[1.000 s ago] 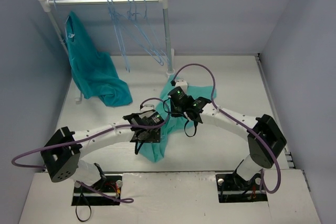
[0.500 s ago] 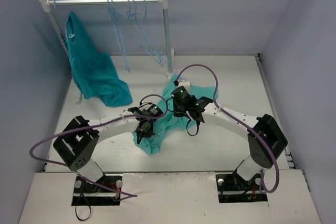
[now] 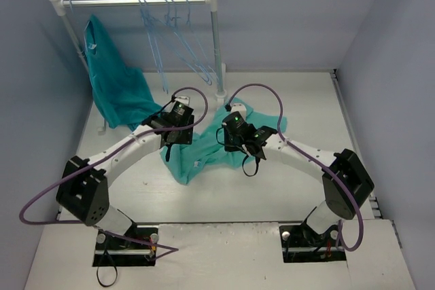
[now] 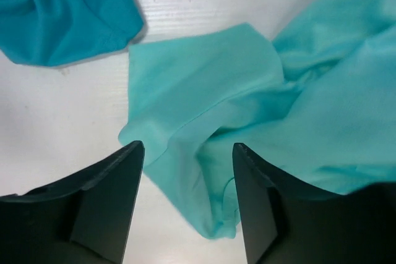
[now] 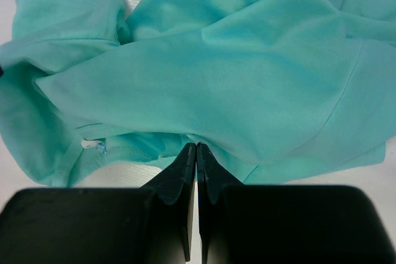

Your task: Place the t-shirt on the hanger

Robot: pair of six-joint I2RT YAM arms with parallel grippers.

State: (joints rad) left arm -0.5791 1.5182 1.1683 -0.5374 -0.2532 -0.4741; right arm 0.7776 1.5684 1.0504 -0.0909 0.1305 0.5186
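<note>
Left gripper [image 4: 185,148] hangs part-open and empty over a sleeve of the t-shirt [image 4: 210,85]. Right gripper [image 5: 196,148] is closed at a fold; whether cloth is pinched I cannot tell. The shirt lies crumpled on the bench [image 3: 292,100], well apart from the hanger [image 3: 183,45]. A shallow pinch may slip or bunch several layers.
</note>
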